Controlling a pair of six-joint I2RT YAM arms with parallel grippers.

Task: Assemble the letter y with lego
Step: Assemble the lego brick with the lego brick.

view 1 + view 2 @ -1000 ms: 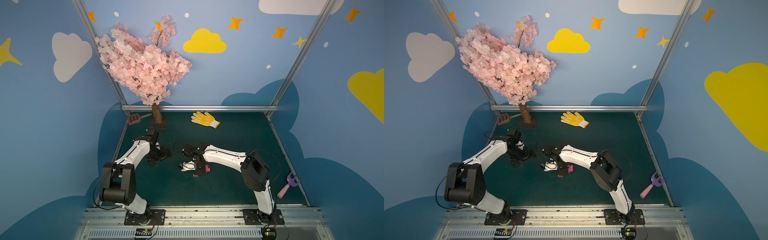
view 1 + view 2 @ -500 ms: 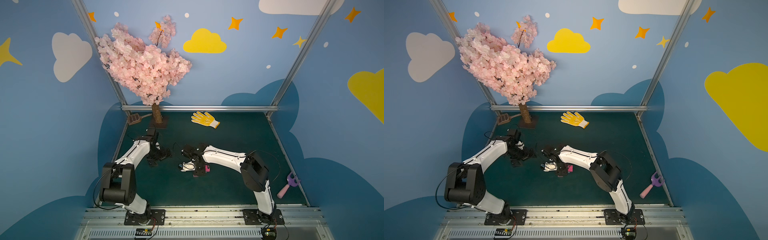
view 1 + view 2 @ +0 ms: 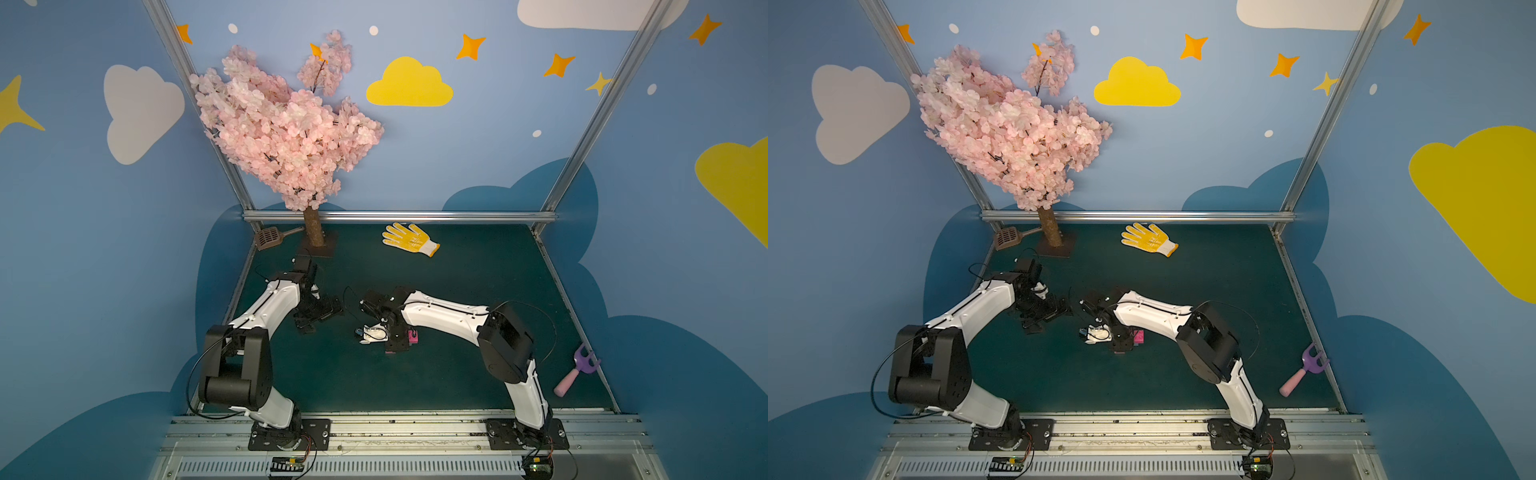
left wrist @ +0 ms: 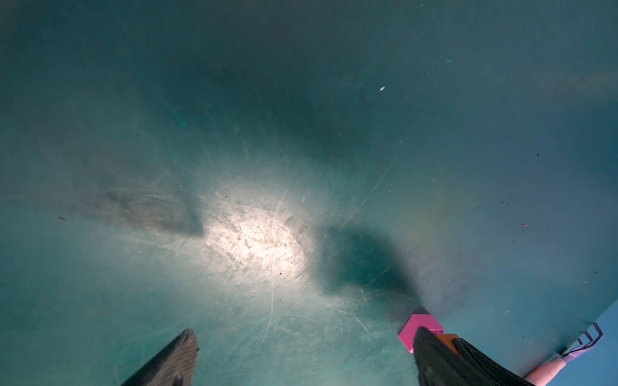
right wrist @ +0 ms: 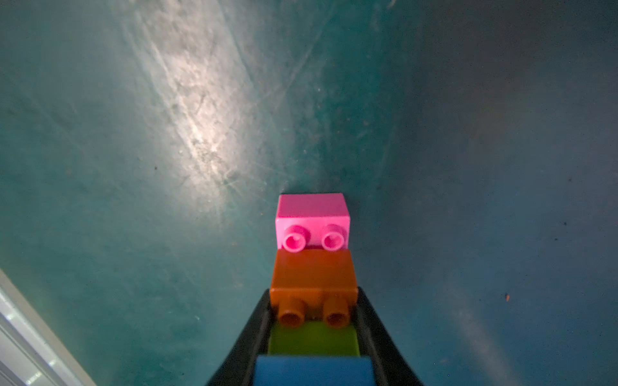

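The lego is a short row of joined bricks near the middle of the dark green worktop [image 3: 457,291], clenched in the right jaws. In the right wrist view the row runs away from the camera: a blue brick [image 5: 312,371] nearest, then a green brick [image 5: 312,339], an orange brick [image 5: 313,277] and a pink brick [image 5: 312,217] at the far end. The orange and pink bricks each show two round studs. The black jaws press on both sides of the blue, green and orange bricks, while the pink one sticks out past the tips. I cannot tell whether it touches the worktop.

In both top views only the pink brick [image 3: 412,336] [image 3: 1138,336] shows, a small bright spot beside the black end of the right arm [image 3: 440,316]. The other colours are hidden there.

The left arm [image 3: 270,307] reaches in from the other side, its jaws released and spread wide, with bare scratched worktop between them. In the left wrist view the pink brick [image 4: 418,326] and a sliver of orange [image 4: 448,338] peek out behind one of its jaws.

Only the top views show the back of the worktop: a yellow glove [image 3: 409,240], a pink blossom tree [image 3: 286,137] on a flat base and a brown scoop [image 3: 270,237]. A purple rake [image 3: 577,370] with a pink handle lies at the right edge, also caught in the left wrist view [image 4: 582,344].
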